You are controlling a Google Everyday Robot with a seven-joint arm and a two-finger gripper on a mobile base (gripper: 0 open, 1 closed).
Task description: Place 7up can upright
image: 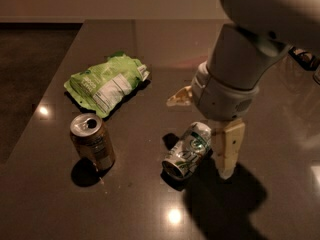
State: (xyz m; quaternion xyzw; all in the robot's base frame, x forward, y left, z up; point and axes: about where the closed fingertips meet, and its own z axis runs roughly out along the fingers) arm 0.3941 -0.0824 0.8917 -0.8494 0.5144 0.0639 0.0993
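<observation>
The 7up can (187,150) lies on its side on the dark table (150,44), silvery-white with green markings, its top end pointing to the front left. My gripper (202,126) hangs over the can's far right end, open. One tan finger (228,148) reaches down right beside the can on its right. The other finger (179,97) shows behind and to the left of the wrist. The can's far end is in plain view just below the wrist.
An orange-brown can (93,142) stands upright at the front left. A green snack bag (106,83) lies behind it. The table's left edge runs down past the bag, with dark floor (30,64) beyond. The arm's shadow falls at the front right.
</observation>
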